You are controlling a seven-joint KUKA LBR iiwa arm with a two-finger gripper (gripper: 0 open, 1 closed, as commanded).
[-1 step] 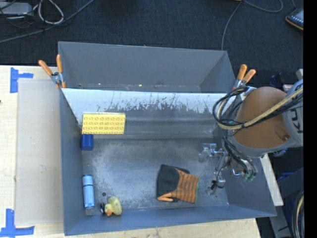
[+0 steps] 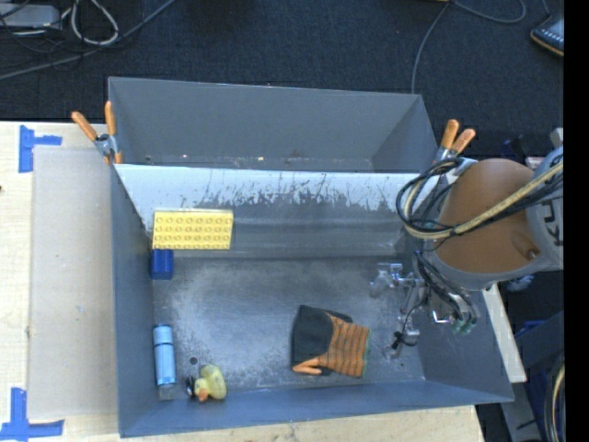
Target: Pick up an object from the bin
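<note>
Near the bin's [image 2: 276, 210] right wall, gripper [image 2: 398, 308] wide apart and empty, just beside black-and-orange cloth [image 2: 327, 341], bare floor beyond.

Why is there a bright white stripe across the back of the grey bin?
Camera view: light glares off the bin along its back wall, a pale band above the yellow brick; the floor by the black-and-orange cloth looks duller.
</note>
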